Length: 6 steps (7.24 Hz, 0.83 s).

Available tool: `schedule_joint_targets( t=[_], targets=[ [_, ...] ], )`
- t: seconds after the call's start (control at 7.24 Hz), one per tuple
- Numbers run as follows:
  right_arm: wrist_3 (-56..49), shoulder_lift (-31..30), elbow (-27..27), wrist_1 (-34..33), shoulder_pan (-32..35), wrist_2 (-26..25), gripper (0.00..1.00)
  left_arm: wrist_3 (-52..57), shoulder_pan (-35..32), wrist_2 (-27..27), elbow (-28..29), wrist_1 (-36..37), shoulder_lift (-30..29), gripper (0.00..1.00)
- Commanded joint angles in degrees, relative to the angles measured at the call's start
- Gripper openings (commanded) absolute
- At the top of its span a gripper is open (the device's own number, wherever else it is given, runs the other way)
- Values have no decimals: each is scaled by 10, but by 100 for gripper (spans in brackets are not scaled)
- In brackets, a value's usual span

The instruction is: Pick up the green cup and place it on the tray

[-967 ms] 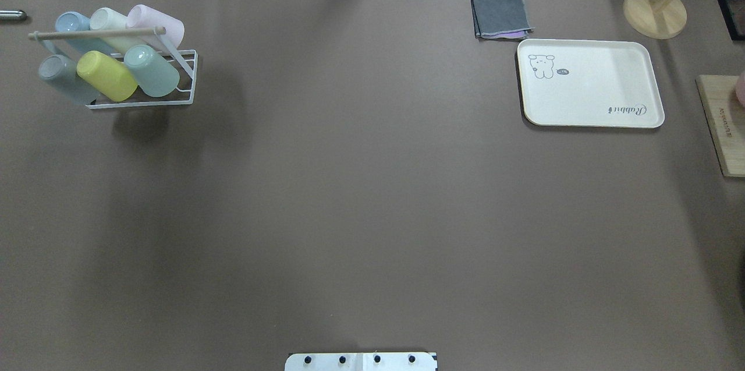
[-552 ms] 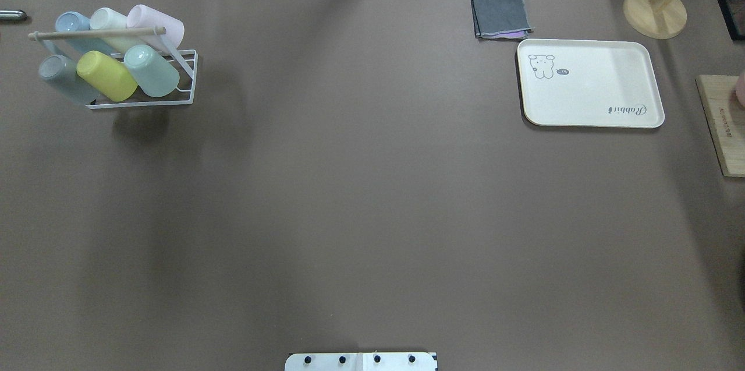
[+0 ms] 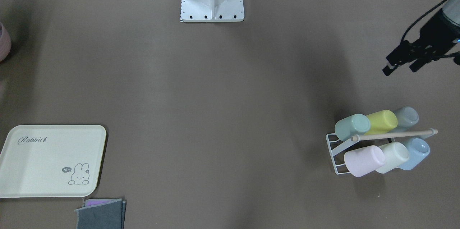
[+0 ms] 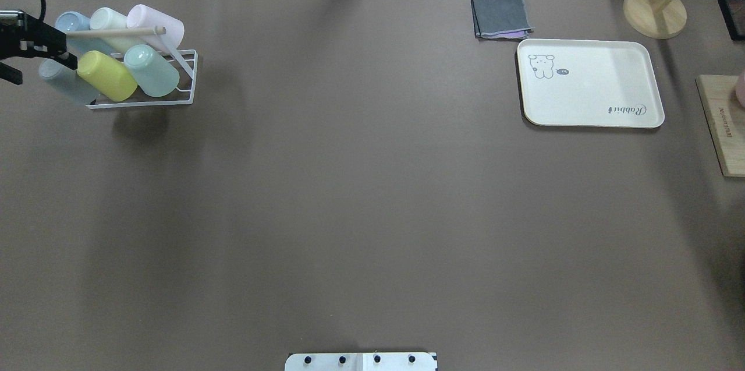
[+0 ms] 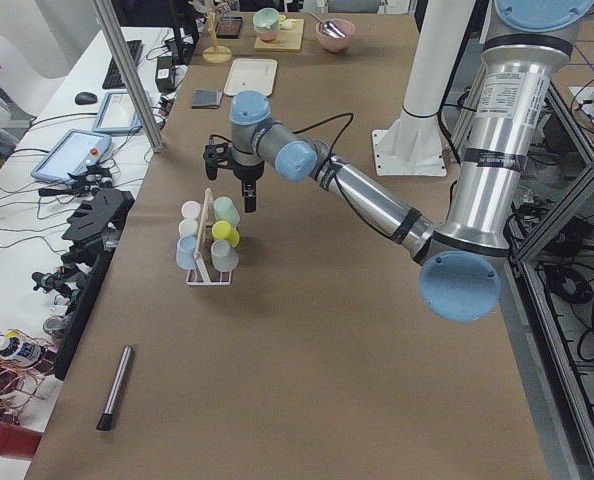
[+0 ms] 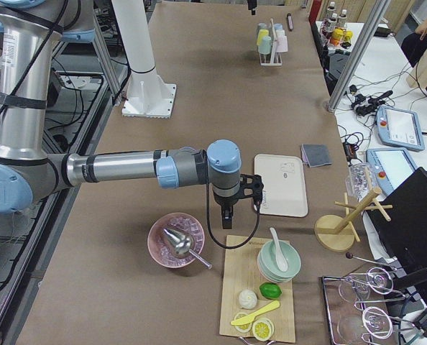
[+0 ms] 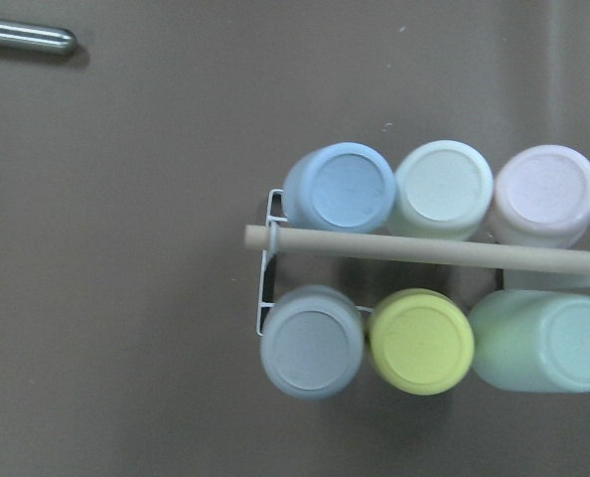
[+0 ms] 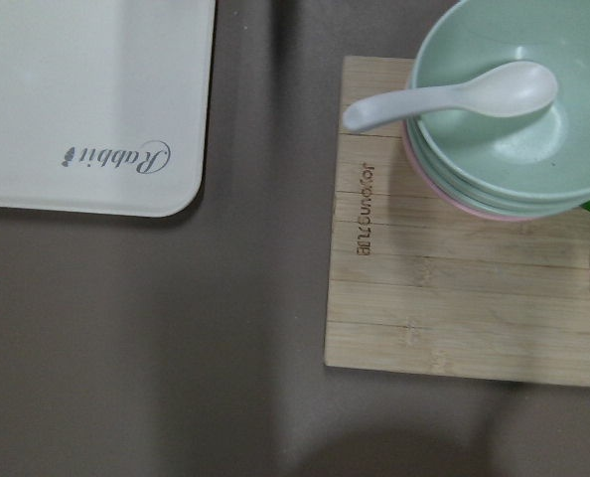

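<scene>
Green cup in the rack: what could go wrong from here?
The green cup lies tight against the yellow cup, so the open left gripper may catch both. The wooden rod runs just above the cups and could snag a lift. The tray lies far off to the robot's right, a long carry.

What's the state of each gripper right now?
Left gripper: open, holding nothing.
Right gripper: open, holding nothing.
</scene>
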Motion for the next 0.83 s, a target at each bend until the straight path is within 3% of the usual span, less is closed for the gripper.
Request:
schedule_joint_targets(
  t=[0.0, 0.14, 0.41, 0.69],
  targets=[
    [3, 56, -37, 3, -40, -21, 100, -91, 106, 95, -58, 0, 0, 98],
    [3, 89, -94, 51, -48, -31, 99, -124, 159, 142, -75, 0, -1, 98],
    [87, 122, -235, 260, -73, -42, 97, -126, 280, 284, -92, 6, -1, 98],
    [214, 170, -247, 278, -123, -71, 96, -120, 388, 409, -97, 67, -15, 98]
  ],
)
